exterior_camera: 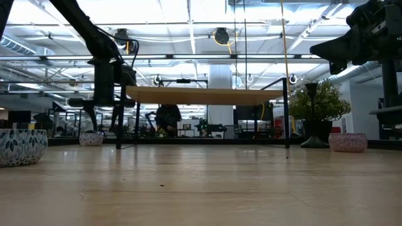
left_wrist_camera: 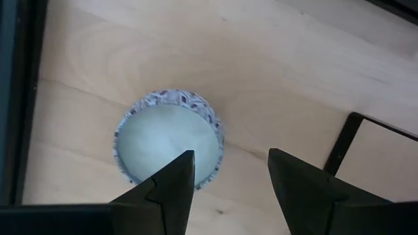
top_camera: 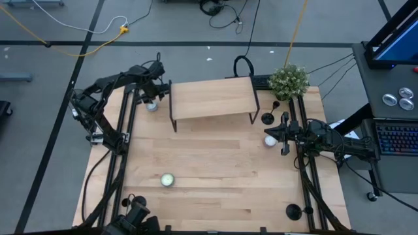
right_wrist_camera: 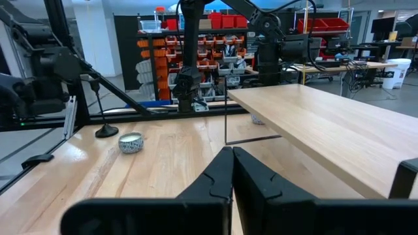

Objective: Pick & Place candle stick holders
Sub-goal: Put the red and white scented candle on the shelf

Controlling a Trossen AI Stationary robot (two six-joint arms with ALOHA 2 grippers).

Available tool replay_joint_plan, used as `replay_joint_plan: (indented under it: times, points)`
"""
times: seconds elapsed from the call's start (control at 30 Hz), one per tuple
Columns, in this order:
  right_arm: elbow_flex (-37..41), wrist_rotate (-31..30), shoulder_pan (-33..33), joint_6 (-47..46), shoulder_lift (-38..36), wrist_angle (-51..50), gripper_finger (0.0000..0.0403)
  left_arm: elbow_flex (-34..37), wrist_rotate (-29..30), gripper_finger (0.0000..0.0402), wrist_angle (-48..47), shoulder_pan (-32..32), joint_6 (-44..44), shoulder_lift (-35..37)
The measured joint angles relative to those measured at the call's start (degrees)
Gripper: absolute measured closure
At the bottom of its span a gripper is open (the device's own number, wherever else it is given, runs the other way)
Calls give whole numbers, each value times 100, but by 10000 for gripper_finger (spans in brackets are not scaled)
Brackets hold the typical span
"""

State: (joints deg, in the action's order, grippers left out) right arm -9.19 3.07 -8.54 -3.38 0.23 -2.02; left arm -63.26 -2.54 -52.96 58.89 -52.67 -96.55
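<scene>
One black candle stick holder (top_camera: 268,119) stands on its disc base beside the plant, a second (top_camera: 293,210) at the table's near right corner, and a third (right_wrist_camera: 106,130) shows near the left side. My left gripper (left_wrist_camera: 230,153) points down, open, at the far left just above a patterned tealight cup (left_wrist_camera: 168,147) on the table. One finger hangs over the cup's rim, the other beside it. My right gripper (right_wrist_camera: 232,153) waits level at the right edge, shut and holding nothing.
A low wooden shelf (top_camera: 212,98) on thin black legs stands at the far middle, close to my left gripper. A potted plant (top_camera: 289,80) is at the far right. Two more tealights (top_camera: 167,179) (top_camera: 270,140) sit on the open table.
</scene>
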Motion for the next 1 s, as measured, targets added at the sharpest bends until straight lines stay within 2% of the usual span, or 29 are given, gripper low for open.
replay_joint_plan:
  times: [0.3,0.67,1.0]
  points:
    - [0,0,0,0,0,0,403,0,46,206,10,-15,-6,1]
    - [0,0,0,0,0,2,403,0,366,300,-4,-11,9,0]
    - [0,-2,0,0,2,3,403,39,465,309,80,-11,44,0]
